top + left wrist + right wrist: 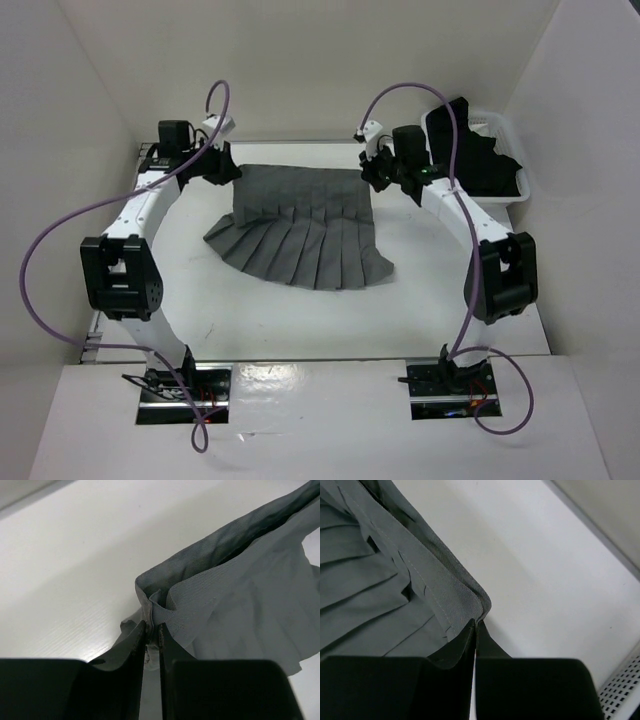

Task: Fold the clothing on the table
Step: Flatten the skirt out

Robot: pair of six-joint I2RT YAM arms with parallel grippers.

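At the far side of the table [440,310] we pinch the grey skirt [300,235] by both waistband corners — left gripper [151,630] and right gripper [474,626] clamped tight — waistband running left-right between them, hem spread toward us.

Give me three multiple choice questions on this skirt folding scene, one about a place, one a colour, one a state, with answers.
1. Where is the white bin?
A. far right corner of the table
B. near left corner
C. table centre

2. What colour is the garment in the bin?
A. red
B. black
C. yellow

3. How is the right hand?
A. open in the air
B. shut on the skirt
C. shut on the bin

Answers: 1 A, it sits by the far right wall. 2 B, dark cloth fills it. 3 B, it pinches the grey waistband corner.
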